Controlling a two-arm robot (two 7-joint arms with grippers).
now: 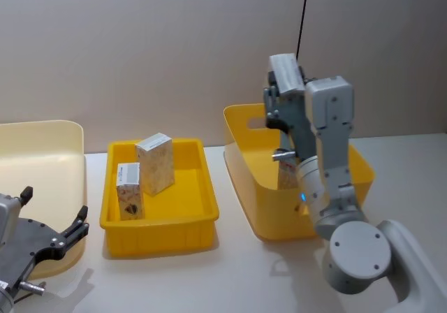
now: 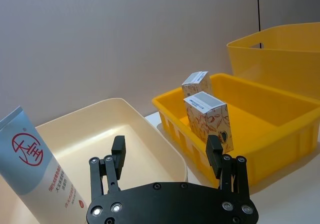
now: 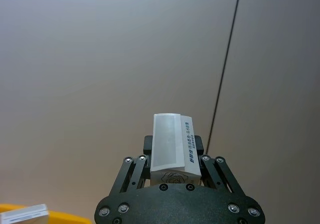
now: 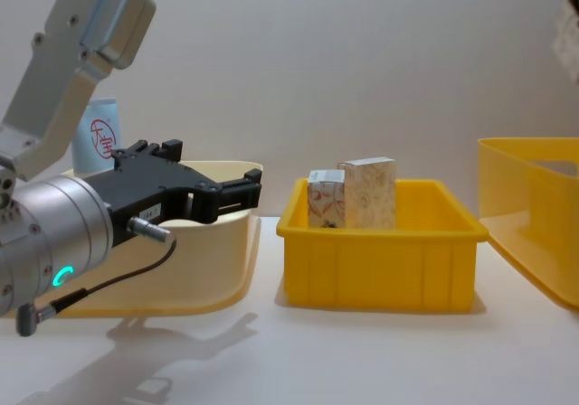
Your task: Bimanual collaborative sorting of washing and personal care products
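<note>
Above the deep bin (image 1: 253,182) we clasp a third carton (image 1: 286,73) in the right gripper (image 3: 173,145), with two cartons (image 1: 155,163) sorted in the tray (image 1: 160,225) and the left gripper (image 2: 166,148) open.

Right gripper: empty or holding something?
Holding: the right gripper is shut on a carton, raised above the deep yellow bin. Left gripper open by cream bin.

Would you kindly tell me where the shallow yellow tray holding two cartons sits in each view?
Head view: shallow yellow tray, left of centre, between the cream bin and the deep yellow bin.
Left wrist view: right side, beyond the open left gripper.
Chest view: centre, side-on.
Right wrist view: a yellow sliver in the lower-left corner, beside the carton held by the right gripper; cannot tell if it is the tray.
Landmark: the two cartons in it.
</note>
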